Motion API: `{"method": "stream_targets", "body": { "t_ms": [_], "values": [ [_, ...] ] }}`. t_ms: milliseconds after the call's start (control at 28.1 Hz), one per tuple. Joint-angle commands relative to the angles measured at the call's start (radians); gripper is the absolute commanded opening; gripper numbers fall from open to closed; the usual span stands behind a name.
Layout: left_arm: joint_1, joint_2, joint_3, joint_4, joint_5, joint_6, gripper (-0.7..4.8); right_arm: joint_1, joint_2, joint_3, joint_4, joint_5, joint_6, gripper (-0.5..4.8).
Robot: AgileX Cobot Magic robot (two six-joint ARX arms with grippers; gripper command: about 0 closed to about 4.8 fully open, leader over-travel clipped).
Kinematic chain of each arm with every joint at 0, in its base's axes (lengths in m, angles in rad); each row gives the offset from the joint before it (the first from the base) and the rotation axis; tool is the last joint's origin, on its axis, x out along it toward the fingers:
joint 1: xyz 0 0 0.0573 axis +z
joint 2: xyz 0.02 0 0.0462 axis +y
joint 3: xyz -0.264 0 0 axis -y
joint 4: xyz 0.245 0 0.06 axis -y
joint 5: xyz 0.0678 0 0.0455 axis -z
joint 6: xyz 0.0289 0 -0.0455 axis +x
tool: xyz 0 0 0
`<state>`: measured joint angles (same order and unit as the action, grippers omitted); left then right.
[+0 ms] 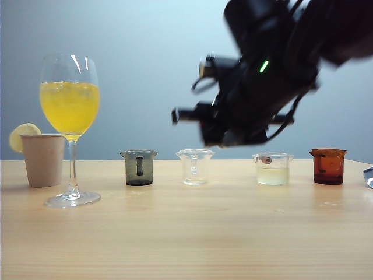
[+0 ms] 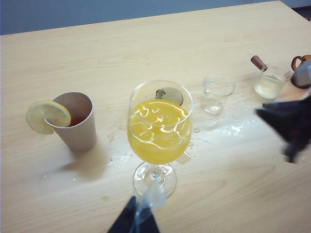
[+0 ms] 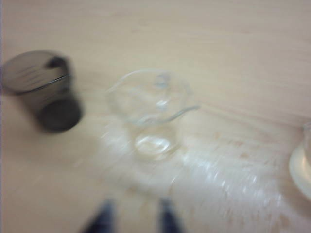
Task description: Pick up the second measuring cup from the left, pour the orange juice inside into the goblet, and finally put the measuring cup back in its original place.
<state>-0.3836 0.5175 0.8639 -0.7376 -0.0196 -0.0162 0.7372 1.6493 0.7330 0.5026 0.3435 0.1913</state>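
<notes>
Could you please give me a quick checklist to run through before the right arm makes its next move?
1. Clear measuring cup back upright in the row, between the smoky grey cup and the cup of pale liquid: ok.
2. That cup emptied: ok, it looks empty.
3. Orange juice in the goblet: ok, the bowl is well filled.
4. Right gripper free of the cup: ok, raised above it and holding nothing; the fingertips stand apart.
5. Table dry: not ok, drops and wet patches lie around the goblet's foot and the clear cup.
6. Left gripper clear of the goblet: ok, it is held well above the table.
</notes>
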Motion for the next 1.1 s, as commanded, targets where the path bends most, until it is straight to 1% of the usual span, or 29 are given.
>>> {"method": "stream_targets", "body": {
  "t_ms": [36,107,142,356,462,747,818,854,889,925,960,1103],
  "values": [
    [0.000,-0.001,0.001,0.013,-0.003,0.001,-0.05,0.002,-0.156,-0.007,-0.183,-0.106,-0.009,-0.07],
    [0.000,-0.001,0.001,0.013,-0.003,0.001,-0.05,-0.001,-0.266,-0.007,-0.265,-0.193,-0.019,-0.07],
    [0.000,-0.001,0.001,0.013,-0.003,0.001,-0.04,-0.002,-0.320,-0.007,-0.300,-0.217,-0.036,-0.07],
    [0.000,-0.001,0.001,0.014,-0.003,0.001,-0.05,-0.024,-0.627,-0.009,-0.481,-0.278,-0.116,-0.07],
    [0.000,-0.001,0.001,0.013,-0.003,0.001,-0.04,-0.056,-0.770,-0.022,-0.544,-0.318,-0.123,-0.07],
    [0.013,-0.009,0.000,0.014,0.007,0.001,-0.05,-0.161,-1.149,-0.140,-0.721,-0.320,-0.121,-0.07],
    [0.043,-0.012,-0.002,0.014,0.066,0.001,-0.05,-0.187,-1.244,-0.169,-0.765,-0.320,-0.120,-0.07],
    [0.077,-0.016,-0.009,0.018,0.103,0.001,-0.04,-0.206,-1.328,-0.195,-0.792,-0.319,-0.108,-0.07],
    [0.145,-0.034,-0.029,0.029,0.126,0.001,-0.04,-0.224,-1.406,-0.226,-0.804,-0.316,-0.105,-0.07],
    [0.206,-0.059,-0.056,0.038,0.137,0.001,-0.04,-0.238,-1.460,-0.255,-0.809,-0.317,-0.101,-0.07],
    [0.237,-0.080,-0.076,0.040,0.135,0.001,-0.04,-0.245,-1.489,-0.272,-0.815,-0.316,-0.085,-0.07],
    [0.304,-0.172,-0.158,0.039,0.121,0.001,-0.04,-0.258,-1.542,-0.339,-0.819,-0.277,-0.042,-0.07]
  ]
}}
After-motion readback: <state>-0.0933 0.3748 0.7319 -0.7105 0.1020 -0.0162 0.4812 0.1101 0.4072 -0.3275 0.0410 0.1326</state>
